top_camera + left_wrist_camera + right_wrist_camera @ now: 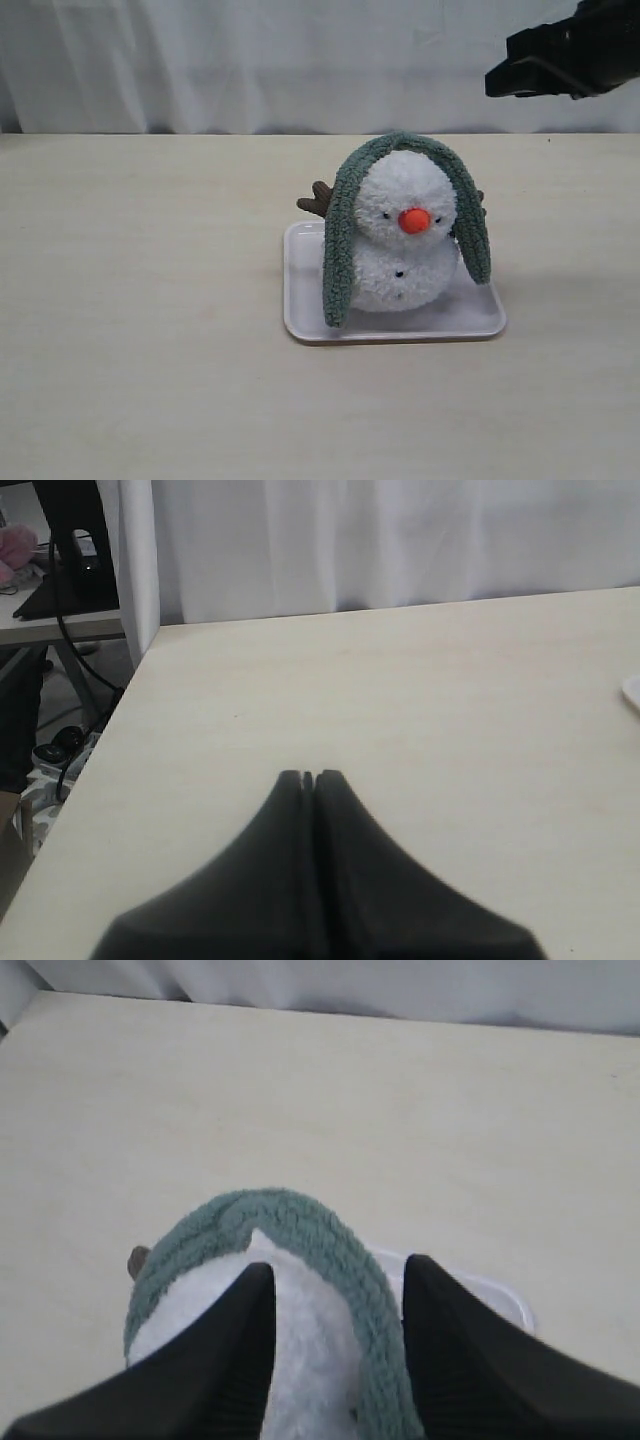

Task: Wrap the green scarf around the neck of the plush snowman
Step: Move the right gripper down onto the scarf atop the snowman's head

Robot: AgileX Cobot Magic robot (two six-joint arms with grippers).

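Soft, even, bright light fills all three views. The pale worktop [140, 330] looks matte and evenly lit, with a faint shadow just right of the tray [300, 290]. The white curtain [250, 60] is nearly washed out. In the wrist views the left pincer [308, 778] and right pincer [338, 1266] are dark, blurred shapes; the snowman [300, 1360] beneath is soft too.

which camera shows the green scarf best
The exterior view: the green scarf is seen end to end, draped over the head of the plush snowman, an end hanging down each side. The right wrist view shows only its top arc from above. The left wrist view shows none of it.
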